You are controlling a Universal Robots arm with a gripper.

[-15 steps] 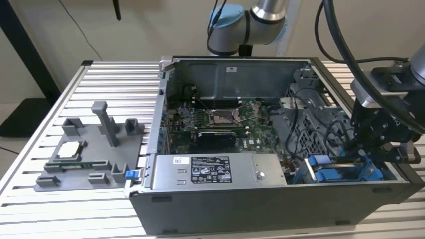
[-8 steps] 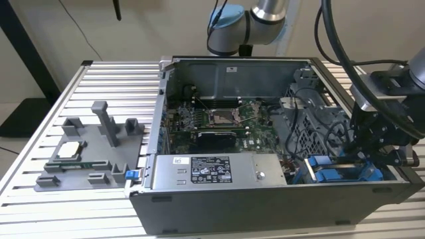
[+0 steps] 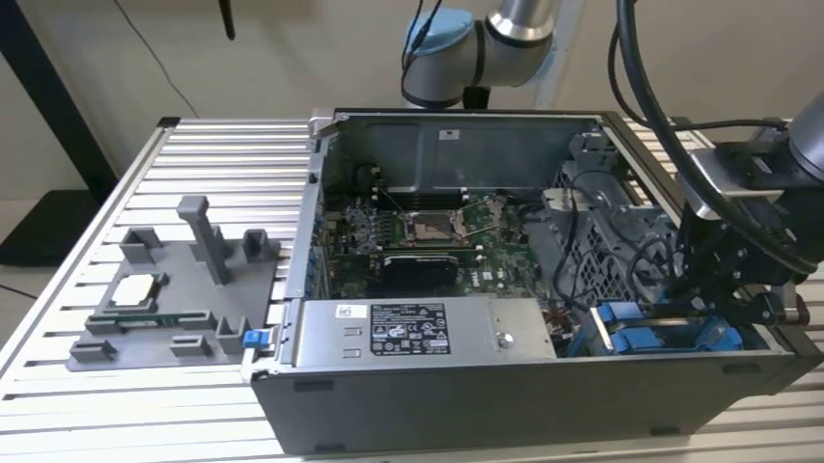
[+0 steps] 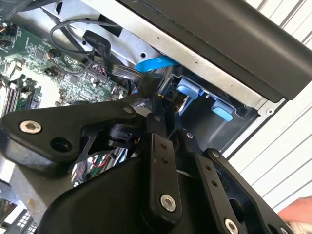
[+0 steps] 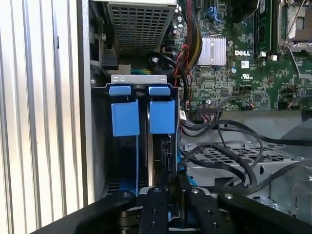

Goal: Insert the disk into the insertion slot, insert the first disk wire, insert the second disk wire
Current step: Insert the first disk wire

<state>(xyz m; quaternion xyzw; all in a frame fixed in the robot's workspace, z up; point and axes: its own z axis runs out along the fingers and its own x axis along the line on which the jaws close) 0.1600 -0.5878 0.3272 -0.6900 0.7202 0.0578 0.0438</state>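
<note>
— Where's the disk [image 5: 160, 157] right now?

— Down in the insertion slot [image 5: 141, 79], standing on its thin edge. That's the bay in the near corner of the computer case [image 3: 515, 405], on the exterior view's right. In the first wrist view its dark edge runs under one of the two blue tabs [image 5: 162, 116] at the slot's end.

— And the gripper [image 5: 171, 181]?

— Lowered into that same corner, right over the disk. The jaws sit close together, one on each side of the dark edge. Whether they actually pinch it, I can't tell from here.

— What else is in the case?

— The green motherboard [image 3: 425, 231] lies across its floor. A grey labelled power-supply box [image 3: 425, 333] runs along the near wall, just beside the bay. There's a perforated metal cage [image 5: 219, 153] too, and black cables [image 5: 214, 126] loop over it, near the slot.

— Anything outside it?

— The case stands on the slatted bench [image 3: 77, 405], towards its edge on the exterior view's right. Beside it, towards the opposite edge, a grey fixture tray [image 3: 187, 299] holds a square silver chip [image 3: 135, 289] and a long green strip [image 3: 149, 320] lying in a groove.
</note>
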